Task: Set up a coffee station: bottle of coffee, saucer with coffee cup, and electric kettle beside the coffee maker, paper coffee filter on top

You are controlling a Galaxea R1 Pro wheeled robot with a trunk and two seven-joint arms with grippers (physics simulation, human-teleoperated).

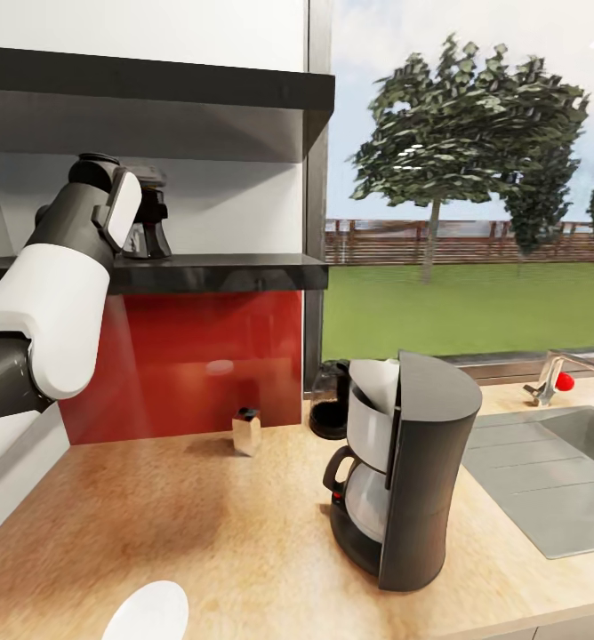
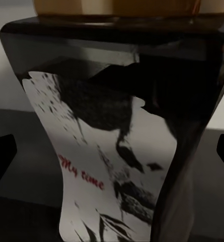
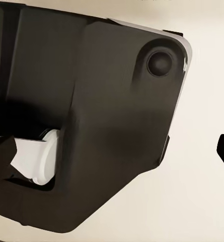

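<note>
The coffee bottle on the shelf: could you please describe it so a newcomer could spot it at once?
Find the black wall shelf above the red backsplash. Near its middle, by the left gripper, stands the coffee bottle: dark, waisted, with a white label reading "My time" and a gold cap.

A steel sink (image 1: 546,498) is set into the wooden countertop (image 1: 199,524), with a faucet (image 1: 559,373) behind it. A red backsplash (image 1: 199,364), a window (image 1: 475,178) and a tree (image 1: 466,124) are seen.

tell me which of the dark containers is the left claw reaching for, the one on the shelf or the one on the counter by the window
The bottle of coffee on the shelf: the left claw is up at it. The dark jar stands on the countertop behind the coffee maker, far from it.
</note>
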